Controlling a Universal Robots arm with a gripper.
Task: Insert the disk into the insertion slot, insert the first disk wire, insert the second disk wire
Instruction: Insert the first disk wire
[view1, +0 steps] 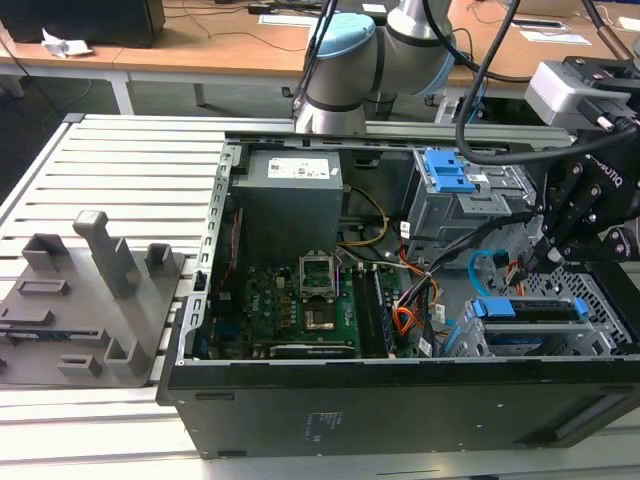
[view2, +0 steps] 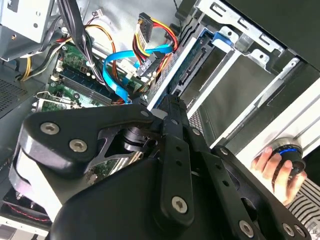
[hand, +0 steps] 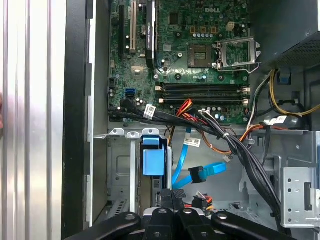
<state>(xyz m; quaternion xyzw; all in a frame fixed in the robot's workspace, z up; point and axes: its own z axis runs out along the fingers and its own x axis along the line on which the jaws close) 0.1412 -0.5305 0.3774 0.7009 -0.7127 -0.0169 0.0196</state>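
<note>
Open black computer case (view1: 400, 410) lies on the slatted metal tabletop (view1: 120, 160), toward its edge on the exterior view's right. Inside we count one disk (view1: 530, 309), blue-framed, seated in the insertion slot (view1: 495, 345), a low grey perforated cage. One second disk wire (view1: 478, 266), flat and light blue, loops just beside the cage. We see the end effector (view1: 545, 255) close beside the disk, fingers drawn together.
</note>
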